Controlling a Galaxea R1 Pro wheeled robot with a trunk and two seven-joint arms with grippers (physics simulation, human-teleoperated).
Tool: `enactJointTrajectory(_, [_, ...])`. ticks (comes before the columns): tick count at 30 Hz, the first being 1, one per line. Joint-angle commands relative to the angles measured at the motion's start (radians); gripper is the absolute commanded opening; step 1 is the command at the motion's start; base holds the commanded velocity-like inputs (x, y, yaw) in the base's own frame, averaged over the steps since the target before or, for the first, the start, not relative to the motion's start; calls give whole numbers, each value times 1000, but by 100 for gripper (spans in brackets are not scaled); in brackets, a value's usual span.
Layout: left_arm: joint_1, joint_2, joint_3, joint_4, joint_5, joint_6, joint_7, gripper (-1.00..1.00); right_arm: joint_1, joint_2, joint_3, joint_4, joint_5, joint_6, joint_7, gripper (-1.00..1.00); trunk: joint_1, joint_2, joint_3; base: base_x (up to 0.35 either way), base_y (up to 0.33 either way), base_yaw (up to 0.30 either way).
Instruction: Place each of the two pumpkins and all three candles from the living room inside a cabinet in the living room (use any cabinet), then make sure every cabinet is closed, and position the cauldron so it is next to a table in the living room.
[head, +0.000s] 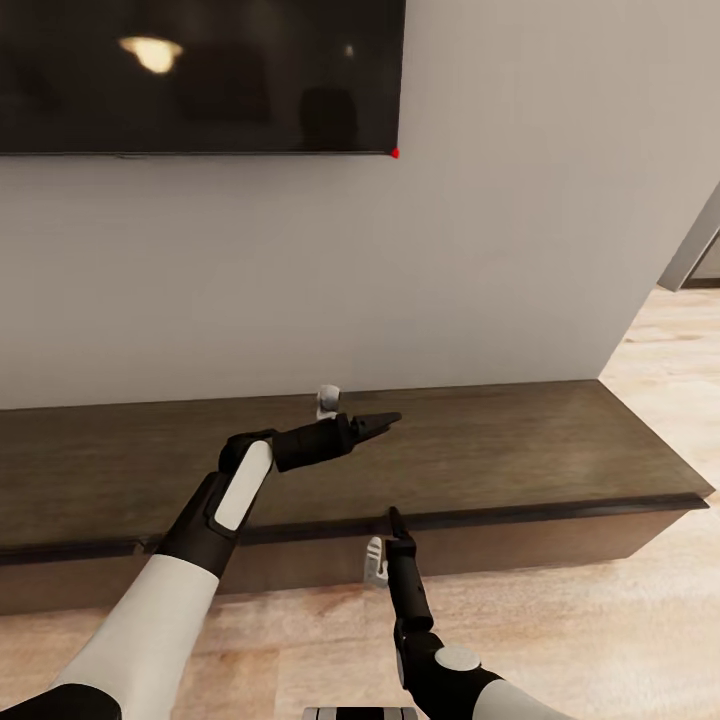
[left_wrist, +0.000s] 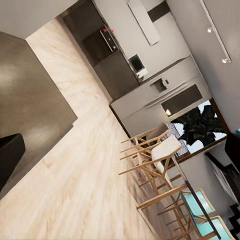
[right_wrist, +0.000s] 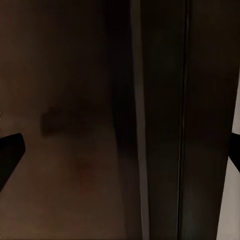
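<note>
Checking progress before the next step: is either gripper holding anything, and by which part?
Nothing is held: the left gripper hangs over the cabinet; the right gripper points at its front.

The cabinet (head: 520, 450) runs off the left edge; its drawer front sits in shadow.

Grey wall (head: 300, 270), mounted television (head: 200, 75), wooden floor (head: 650, 620).

Head view evenly lit, soft and flat, w/ faint shadow under cabinet (head: 560, 440) lip. Lamp glare reflects in dark TV (head: 150, 52). Left wrist view bright, sharp. Right wrist view v. dim, murky, blurred up close.
</note>
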Motion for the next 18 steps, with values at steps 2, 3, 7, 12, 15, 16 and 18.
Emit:
enactJointTrajectory(2, [0,0,0,0,0,0,0,100,0,0,-1,0,-8,0,2,100,0,0,0,1,0,0])
enactJointTrajectory(3, [0,0,0,0,0,0,0,100,0,0,-1,0,-22,1,2,-100,0,0,0,0,0,0])
enactJointTrajectory(7, [0,0,0,0,0,0,0,100,0,0,0,0,-58,2,-1,-100,0,0,0,0,0,0])
enactJointTrajectory(12, [0,0,0,0,0,0,0,100,0,0,0,0,-62,3,-1,-100,0,0,0,0,0,0])
enactJointTrajectory(15, [0,0,0,0,0,0,0,100,0,0,0,0,-63,4,-1,-100,0,0,0,-19,0,0])
enactJointTrajectory(16, [0,0,0,0,0,0,1,100,0,0,0,0,-63,5,-1,-100,0,0,0,-138,0,0])
enactJointTrajectory(18, [0,0,1,0,0,0,1,100,0,0,-1,0,-63,5,-2,-100,0,0,0,-206,0,0])
